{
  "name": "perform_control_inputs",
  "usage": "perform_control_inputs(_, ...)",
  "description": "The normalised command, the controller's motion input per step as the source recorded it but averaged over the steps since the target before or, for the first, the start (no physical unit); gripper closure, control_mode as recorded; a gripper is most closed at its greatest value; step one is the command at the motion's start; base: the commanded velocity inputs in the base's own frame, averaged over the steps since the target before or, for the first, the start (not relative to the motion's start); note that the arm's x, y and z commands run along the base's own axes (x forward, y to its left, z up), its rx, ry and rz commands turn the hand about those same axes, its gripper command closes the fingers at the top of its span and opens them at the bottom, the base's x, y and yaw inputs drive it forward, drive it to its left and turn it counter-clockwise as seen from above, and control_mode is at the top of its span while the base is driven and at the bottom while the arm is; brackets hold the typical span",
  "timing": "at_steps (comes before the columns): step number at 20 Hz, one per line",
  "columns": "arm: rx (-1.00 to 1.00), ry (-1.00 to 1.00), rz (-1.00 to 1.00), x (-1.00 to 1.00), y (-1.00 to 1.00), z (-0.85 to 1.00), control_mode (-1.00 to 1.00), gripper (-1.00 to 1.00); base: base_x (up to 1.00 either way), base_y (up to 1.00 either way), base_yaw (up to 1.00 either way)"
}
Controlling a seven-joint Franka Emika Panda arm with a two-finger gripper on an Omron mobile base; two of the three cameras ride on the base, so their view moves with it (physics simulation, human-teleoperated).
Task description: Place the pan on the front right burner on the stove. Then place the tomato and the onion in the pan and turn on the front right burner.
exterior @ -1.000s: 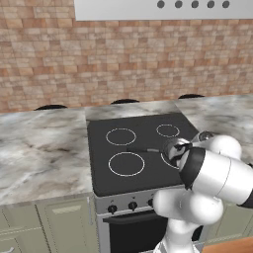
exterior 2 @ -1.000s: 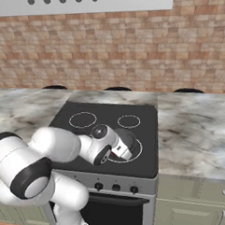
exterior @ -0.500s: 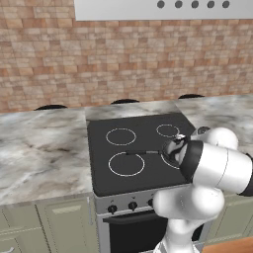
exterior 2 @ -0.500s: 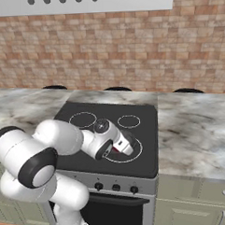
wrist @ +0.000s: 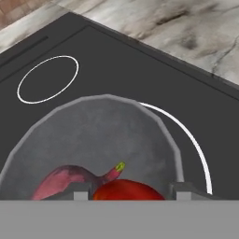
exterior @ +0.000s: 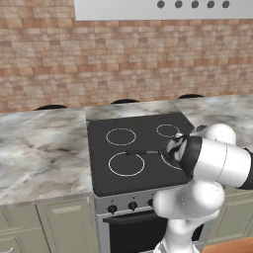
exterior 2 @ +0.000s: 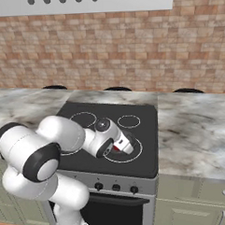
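The gripper is hanging low over the pan, its two finger tips standing apart on either side of the tomato. The red ball is sitting right between them at the bottom of the hand view, but whether the pads are actually pressing on it I cannot tell. Just beside the tomato, and touching it, the onion is lying inside the pan with its thin stalk and yellow-green tip pointing toward the pan's middle.

The pan is resting on the front right burner, whose white ring is curving out past the pan's rim on one side. In the right base view the gripper is poised over that same burner, with a spot of red showing at the hand. In the left base view the arm's white forearm is covering most of the pan, while the long black handle is reaching left across the cooktop toward the front left ring.

The stove is sitting between marble counters, with black knobs along its silver front and a brick wall rising at the far side under a range hood.
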Motion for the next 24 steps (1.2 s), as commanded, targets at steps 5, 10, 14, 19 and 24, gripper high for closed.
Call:
perform_control_inputs(5, 0.0, 0.0, 0.0, 0.0, 0.0, -0.2, -1.0, 1.0, 0.0, 0.0, 0.0)
perform_control_inputs(10, 0.0, 0.0, 0.0, 0.0, 0.0, -0.15, -1.0, 1.0, 0.0, 0.0, 0.0)
perform_control_inputs(14, 0.0, 0.0, 0.0, 0.0, 0.0, -0.09, -1.0, -1.0, 0.0, 0.0, 0.0)
perform_control_inputs(19, 0.0, 0.0, 0.0, 0.0, 0.0, 0.0, -1.0, -1.0, 0.0, 0.0, 0.0)
perform_control_inputs(24, 0.0, -0.03, 0.0, 0.0, 0.0, 0.19, -1.0, -1.0, 0.0, 0.0, 0.0)
